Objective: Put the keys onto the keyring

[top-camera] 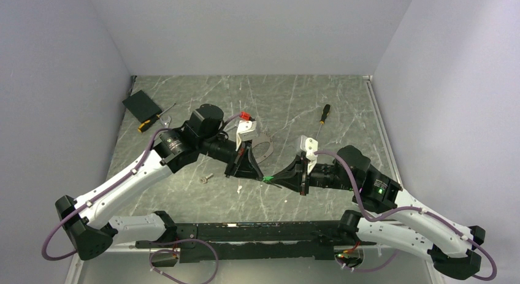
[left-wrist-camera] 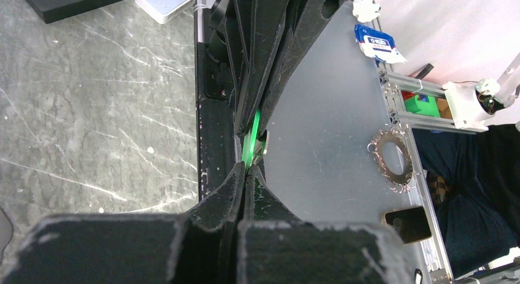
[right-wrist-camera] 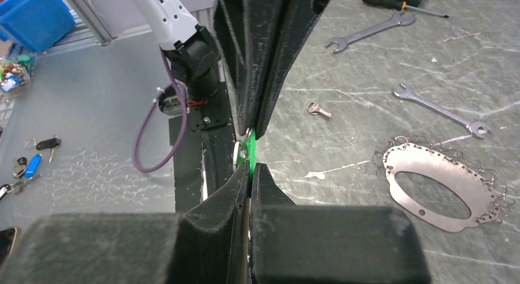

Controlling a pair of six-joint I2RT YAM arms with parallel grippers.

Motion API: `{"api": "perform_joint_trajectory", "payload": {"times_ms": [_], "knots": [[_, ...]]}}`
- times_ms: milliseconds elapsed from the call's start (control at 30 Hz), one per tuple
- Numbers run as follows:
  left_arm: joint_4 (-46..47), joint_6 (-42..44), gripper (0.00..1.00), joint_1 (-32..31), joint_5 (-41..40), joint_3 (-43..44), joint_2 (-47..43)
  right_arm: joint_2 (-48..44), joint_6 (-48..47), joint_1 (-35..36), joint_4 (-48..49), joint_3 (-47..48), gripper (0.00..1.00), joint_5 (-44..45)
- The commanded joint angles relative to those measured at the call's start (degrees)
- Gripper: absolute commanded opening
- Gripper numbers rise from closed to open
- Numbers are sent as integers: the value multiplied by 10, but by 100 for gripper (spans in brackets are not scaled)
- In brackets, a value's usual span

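Observation:
The green-headed key (top-camera: 267, 180) hangs above the table between both grippers. My right gripper (right-wrist-camera: 250, 166) is shut on its green head (right-wrist-camera: 248, 155); a small silvery part shows just above the fingertips. My left gripper (left-wrist-camera: 246, 170) is shut on the other end of the green key (left-wrist-camera: 251, 140), tip to tip with the right one. In the top view the left gripper (top-camera: 256, 173) and right gripper (top-camera: 276, 178) meet at mid-table. The plain silvery key (top-camera: 205, 178) lies on the table, also in the right wrist view (right-wrist-camera: 317, 109). The keyring (right-wrist-camera: 441, 180), a grey oval loop edged with small rings, lies behind the left gripper (top-camera: 265, 146).
Two silver wrenches (right-wrist-camera: 368, 34) (right-wrist-camera: 438, 109) lie on the marble table. Screwdrivers lie at back right (top-camera: 323, 115) and back left (top-camera: 153, 120) by a black box (top-camera: 141, 105). Another oval ring (left-wrist-camera: 392, 158) and loose keys (right-wrist-camera: 37, 146) lie off the table's near edge.

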Motion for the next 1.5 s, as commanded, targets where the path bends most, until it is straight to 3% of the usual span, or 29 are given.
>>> {"api": "perform_joint_trajectory", "payload": {"times_ms": [0, 33, 67, 100, 300, 400, 500, 633, 733, 833, 967, 1100, 1233, 1300, 1467], "knots": [[19, 5, 15, -1, 5, 13, 0, -8, 8, 1, 30, -2, 0, 0], [18, 6, 32, -1, -5, 12, -4, -11, 7, 1, 24, 1, 0, 14], [17, 5, 62, -1, -18, 8, -10, -11, 5, 1, 15, 8, 0, 26], [17, 3, 74, -1, -32, 4, -17, -9, 1, 1, 2, 13, 0, 36], [50, -57, 88, -1, -164, -34, -73, 31, -20, 1, -94, 69, 0, 87], [44, -79, 86, -1, -236, -41, -83, 42, -16, 1, -111, 84, 0, 91], [30, -97, 76, -1, -313, -47, -86, 61, -6, 1, -136, 108, 0, 97], [72, -108, 69, -1, -277, -73, -79, 71, -2, 1, -136, 113, 0, 91], [102, -109, 58, -1, -220, -83, -75, 62, 8, 1, -121, 106, 0, 97], [114, -91, 56, -2, -190, -90, -78, 62, 25, 1, -126, 116, 0, 116], [177, -124, 55, -2, -266, -152, -98, 71, 64, 1, -140, 131, 0, 156], [263, -103, 53, -6, -284, -211, -129, 85, 103, 1, -152, 142, 0, 192], [323, -41, 32, -9, -327, -260, -157, 90, 119, 1, -144, 133, 0, 191], [319, -26, 33, -9, -349, -261, -155, 89, 128, 1, -139, 130, 0, 194], [354, -12, 39, -9, -302, -270, -155, 90, 155, 1, -134, 128, 0, 214]]}}
